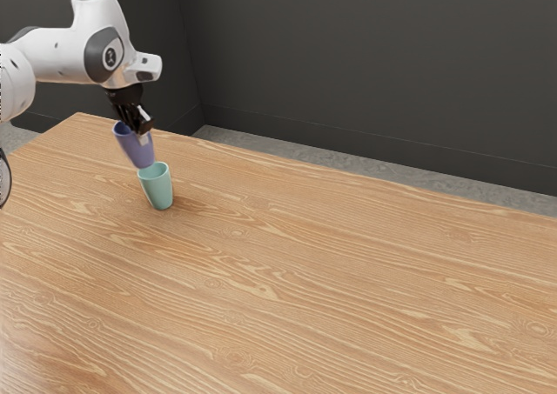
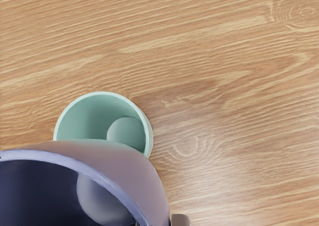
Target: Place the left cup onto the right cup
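At the exterior view's left the white arm (image 1: pixel 61 55) comes in and bends down over the table (image 1: pixel 348 263). Its black gripper (image 1: pixel 139 126) points downward, and it is clenched on the rim of the purple cup (image 1: pixel 135 146), one finger inside the mouth and one outside. The purple cup hangs tilted, with its mouth leaning toward 11 o'clock and its base toward 5 o'clock.

Just after it, at 5 o'clock from the purple cup, the green cup (image 1: pixel 157 186) stands on the wood with its mouth up. The base of the purple cup is right at the green cup's rim; I cannot tell if they touch. The purple cup is not inside the green one.

Further to the right there is bare wooden table, and behind it the dark wall (image 1: pixel 365 55).

In the wrist view the purple cup (image 2: pixel 124 171) is large and close under the hand, and its wall covers a part of the green cup's (image 2: pixel 89 118) round opening. The green cup stands on the table (image 2: pixel 224 86), and its inside bottom is visible.
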